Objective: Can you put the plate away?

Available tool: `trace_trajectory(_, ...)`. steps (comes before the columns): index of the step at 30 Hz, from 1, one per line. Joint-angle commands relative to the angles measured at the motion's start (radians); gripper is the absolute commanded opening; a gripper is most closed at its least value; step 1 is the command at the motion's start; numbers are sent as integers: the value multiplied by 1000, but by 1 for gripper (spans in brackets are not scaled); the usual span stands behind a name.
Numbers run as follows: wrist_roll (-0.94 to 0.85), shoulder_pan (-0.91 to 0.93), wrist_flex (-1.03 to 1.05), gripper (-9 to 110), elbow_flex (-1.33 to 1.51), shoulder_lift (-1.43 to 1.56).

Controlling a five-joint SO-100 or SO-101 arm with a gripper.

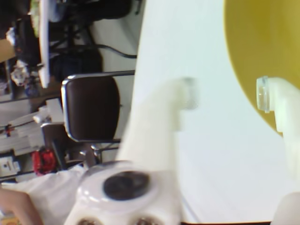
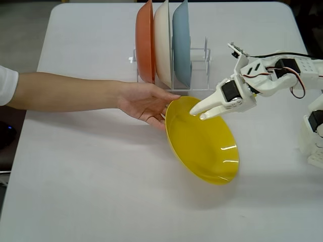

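Plate (image 2: 202, 146) unmarked, beside claw (image 2: 197, 114)

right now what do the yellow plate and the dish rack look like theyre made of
The yellow plate looks like glossy plastic or glazed ceramic: bright highlights run along its inside, and the look cannot settle which. The dish rack seems to be thin white metal wire, since the table shows between its thin upright dividers.
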Motion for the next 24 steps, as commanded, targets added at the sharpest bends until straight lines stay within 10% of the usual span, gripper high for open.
trace_trajectory(1, 3, -5, 12, 27, -127, -51)
trace_trajectory(24, 133, -25, 201, 36, -503, -442)
